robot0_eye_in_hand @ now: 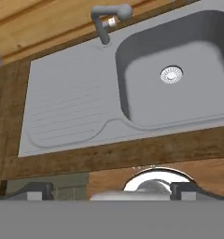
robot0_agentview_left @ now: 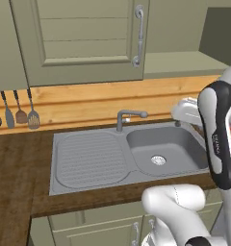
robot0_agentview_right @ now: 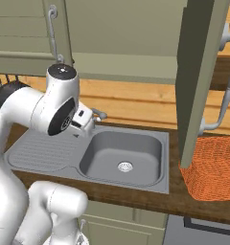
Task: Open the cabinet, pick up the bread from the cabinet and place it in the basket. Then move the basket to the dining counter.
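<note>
Hovering over the sink (robot0_eye_in_hand: 170, 79), we hold our gripper (robot0_eye_in_hand: 111, 190) wide open and empty, since the cabinet door (robot0_agentview_right: 201, 76) to its right already stands ajar. The basket (robot0_agentview_right: 213, 167) waits on the counter (robot0_agentview_right: 136, 197) beneath that door; we cannot see the bread.

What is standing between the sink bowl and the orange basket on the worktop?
In the right base view, the open cabinet door hangs between the sink bowl and the basket, above a bare strip of worktop.
</note>
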